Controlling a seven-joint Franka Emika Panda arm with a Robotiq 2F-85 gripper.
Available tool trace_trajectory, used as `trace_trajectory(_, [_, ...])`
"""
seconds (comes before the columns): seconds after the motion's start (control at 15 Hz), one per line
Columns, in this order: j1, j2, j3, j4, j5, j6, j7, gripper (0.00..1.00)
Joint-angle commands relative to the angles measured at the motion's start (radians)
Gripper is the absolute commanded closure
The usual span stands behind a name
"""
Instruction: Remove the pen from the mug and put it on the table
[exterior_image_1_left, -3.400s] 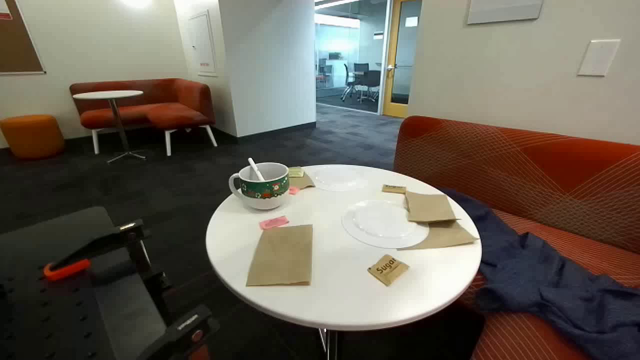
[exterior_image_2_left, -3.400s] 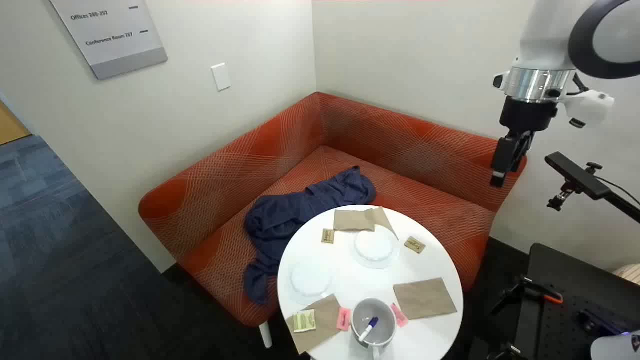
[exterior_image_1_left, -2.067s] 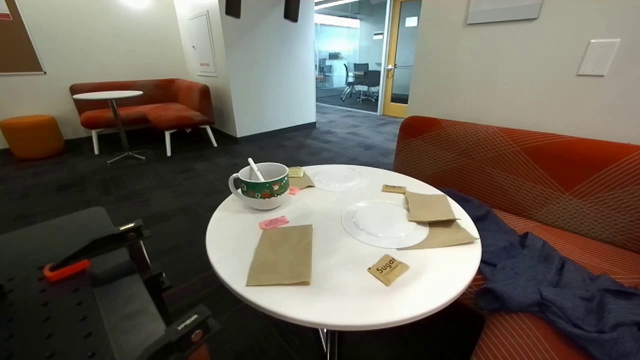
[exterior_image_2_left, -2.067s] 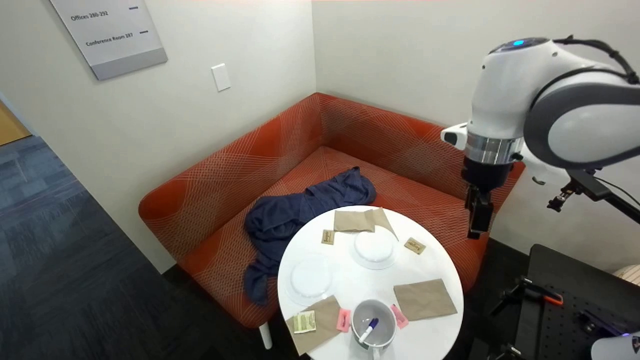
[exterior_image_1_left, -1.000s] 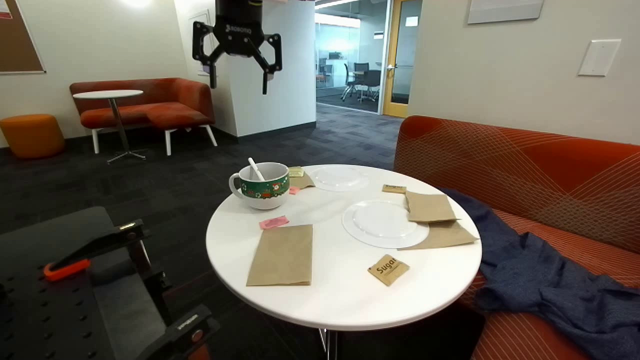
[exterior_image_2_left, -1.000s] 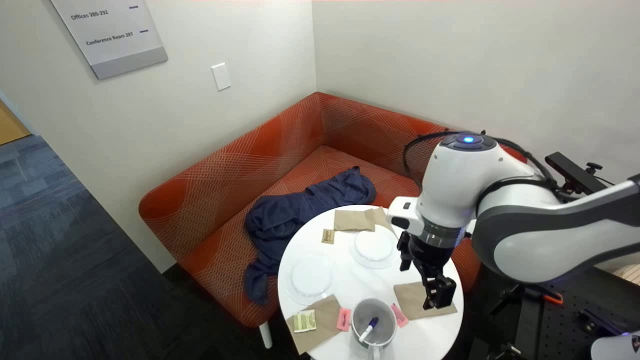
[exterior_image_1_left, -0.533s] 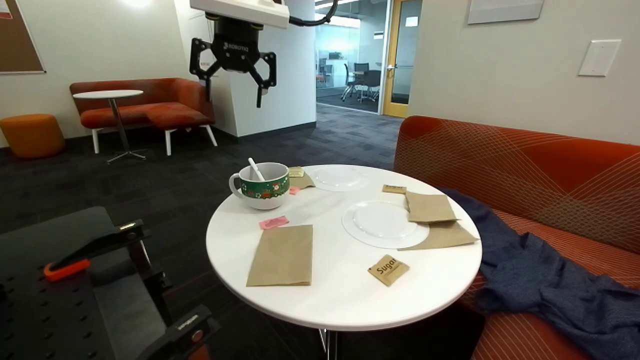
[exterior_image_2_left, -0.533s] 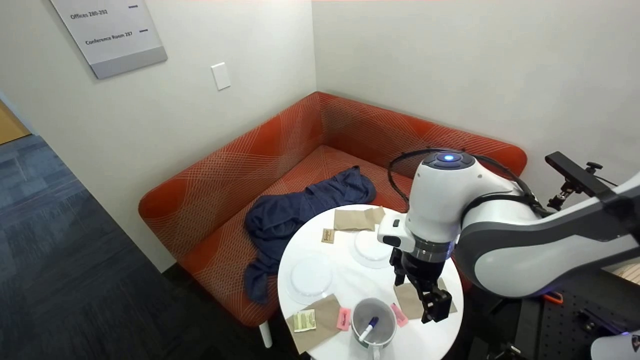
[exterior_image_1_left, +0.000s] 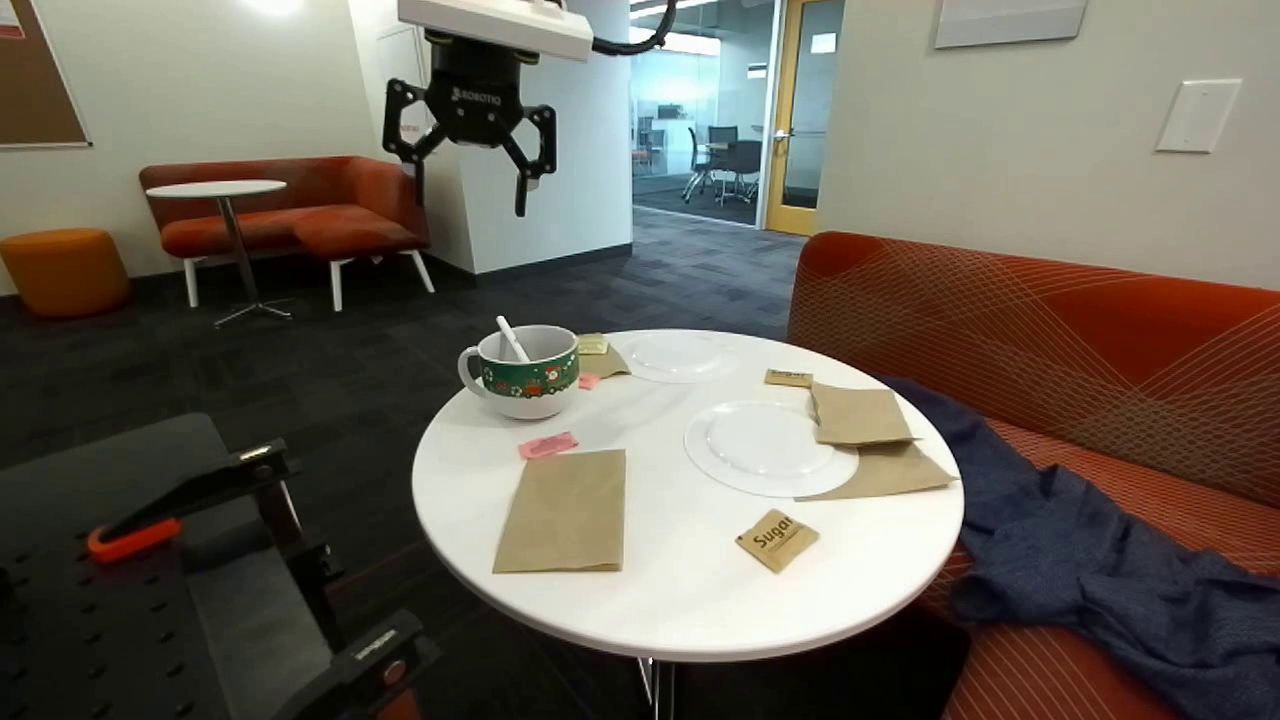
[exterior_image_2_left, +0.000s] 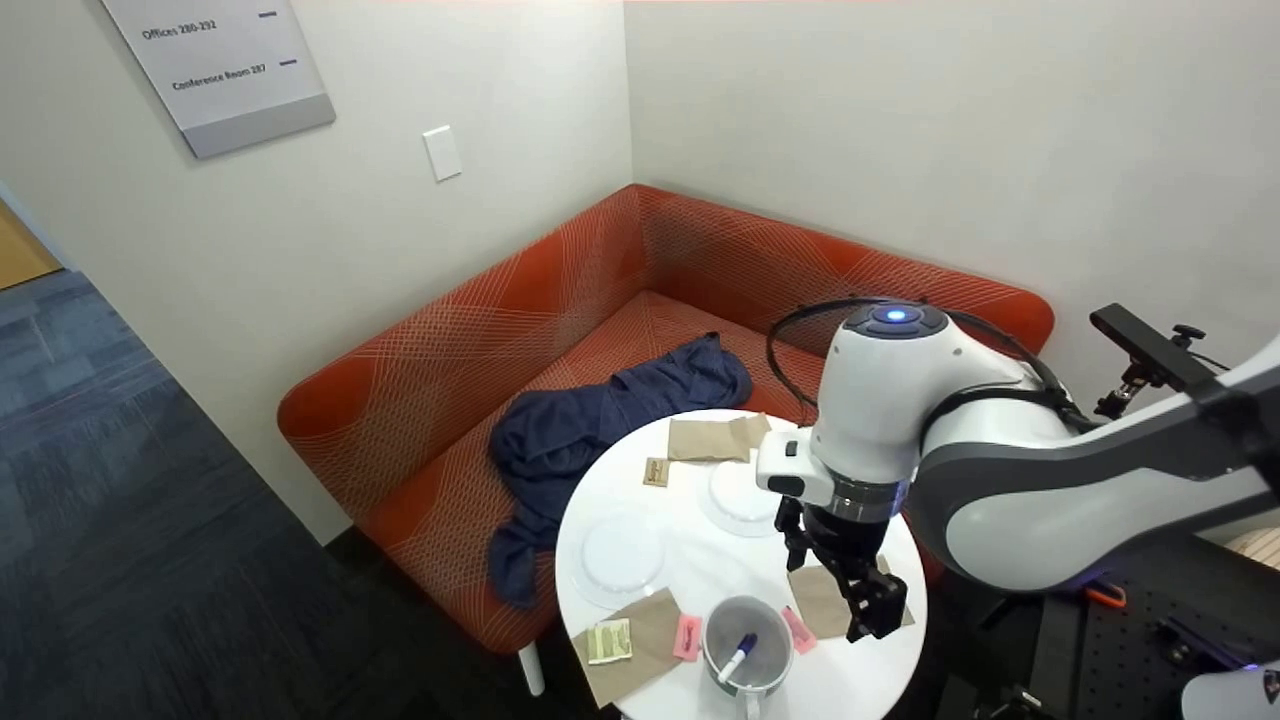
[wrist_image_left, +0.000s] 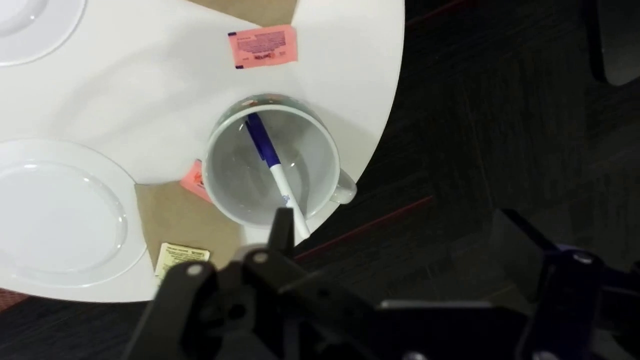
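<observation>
Wrist view: your hand (wrist_image_left: 397, 222) gapes, holding nothing, presumably to straddle the pen (wrist_image_left: 280, 176), which leans inside the mug (exterior_image_1_left: 527, 380), white end past the rim, likely too long to lie flat. You see nothing else in the mug, standing near the edge of the worktop (exterior_image_1_left: 680, 550).

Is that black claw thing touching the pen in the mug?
Apart. In an exterior view, the open gripper hangs higher than the pen, and dark carpet shows plainly in the gap between them.
</observation>
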Motion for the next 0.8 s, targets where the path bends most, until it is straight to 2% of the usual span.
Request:
trace_trajectory(0.0, [-0.031,0.027,0.020,0.002,-0.016,0.033,-0.152,0.00])
trace_trajectory(0.33, [-0.040,0.085,0.037,0.005,-0.003,0.104,-0.355,0.00])
trace_trajectory(0.73, [-0.070,0.208,0.110,0.013,0.021,0.321,-0.464,0.00])
